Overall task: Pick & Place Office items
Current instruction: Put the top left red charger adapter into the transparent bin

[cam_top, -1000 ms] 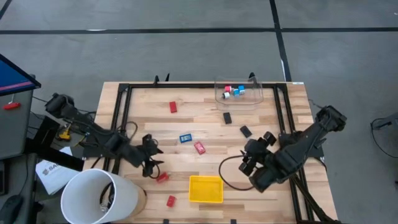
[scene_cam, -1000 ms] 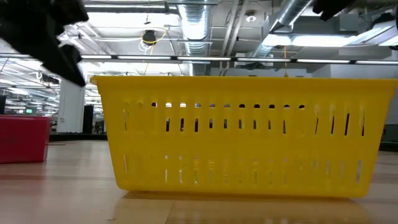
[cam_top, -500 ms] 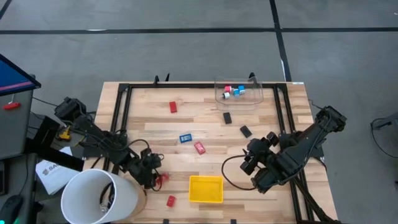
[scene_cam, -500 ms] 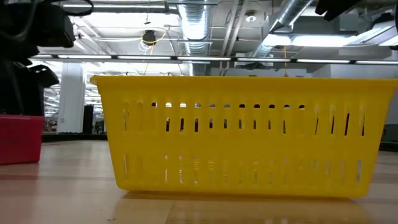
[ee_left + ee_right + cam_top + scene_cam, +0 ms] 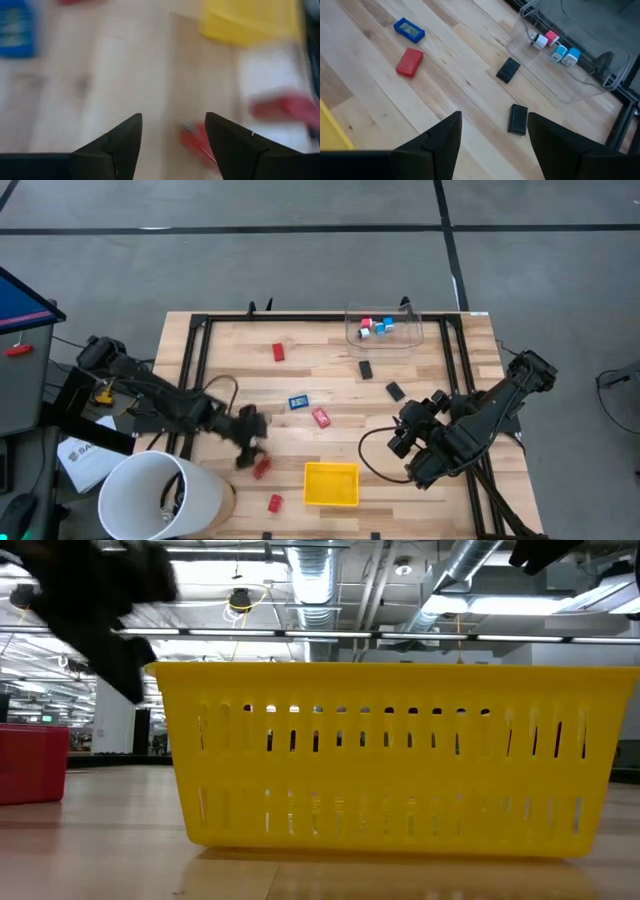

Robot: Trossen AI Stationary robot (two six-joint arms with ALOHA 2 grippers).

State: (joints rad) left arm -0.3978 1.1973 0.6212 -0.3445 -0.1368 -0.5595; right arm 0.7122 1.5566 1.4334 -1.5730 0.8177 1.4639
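My left gripper [image 5: 248, 444] hangs open over the table's near left, just on the far side of a small red piece [image 5: 261, 468] that lies flat on the wood; the blurred left wrist view shows that piece [image 5: 196, 142] beyond the fingers. It touches nothing. Another red piece [image 5: 274, 502] lies beside the yellow tray [image 5: 331, 484]. Mid-table lie a blue-and-white piece [image 5: 299, 401], a red one [image 5: 321, 417] and two black ones [image 5: 366, 368] [image 5: 396, 391]. A red piece [image 5: 279, 352] lies farther back. My right gripper [image 5: 405, 435] waits open at the right, above the wood [image 5: 492, 150].
A clear plastic box [image 5: 384, 330] at the far edge holds red, white and blue pieces. A white bucket [image 5: 160, 495] stands off the near left corner. Black frame rails [image 5: 196, 370] run along the table's sides. In the low view the yellow tray [image 5: 400, 755] fills the middle.
My left gripper dropped toward the near edge, close beside the red piece, then rose and swung back toward the right and far side. It is blurred with motion. The red piece has turned and shifted a little. My right arm has kept still.
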